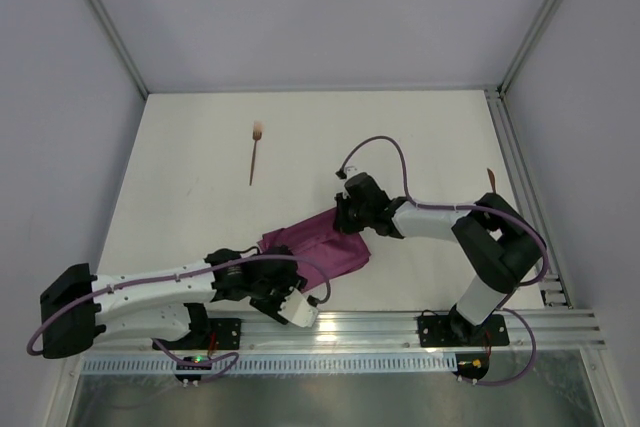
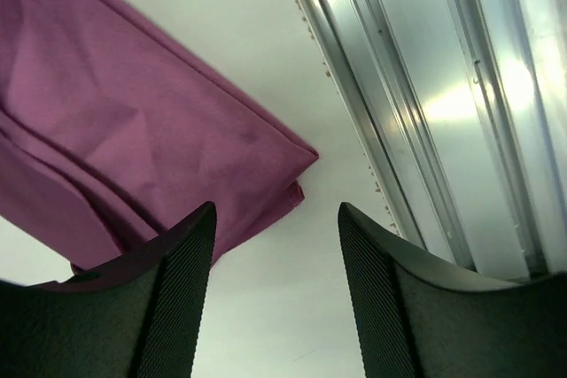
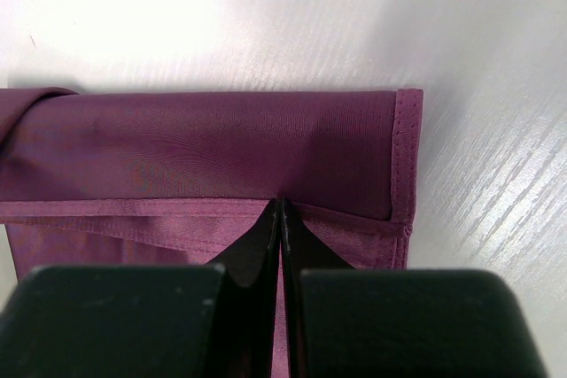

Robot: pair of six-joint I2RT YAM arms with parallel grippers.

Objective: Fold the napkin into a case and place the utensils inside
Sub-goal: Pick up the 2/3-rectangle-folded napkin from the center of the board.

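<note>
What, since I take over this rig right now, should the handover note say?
Left tool: open, empty, just off the napkin's near corner.
Right tool: shut, tips at a folded edge; whether cloth is pinched is unclear.
Fork: on the bare table, far left. Second utensil: by the right rail.
Done: napkin folded into layers.
Left: finish the case, put both utensils inside.
</note>
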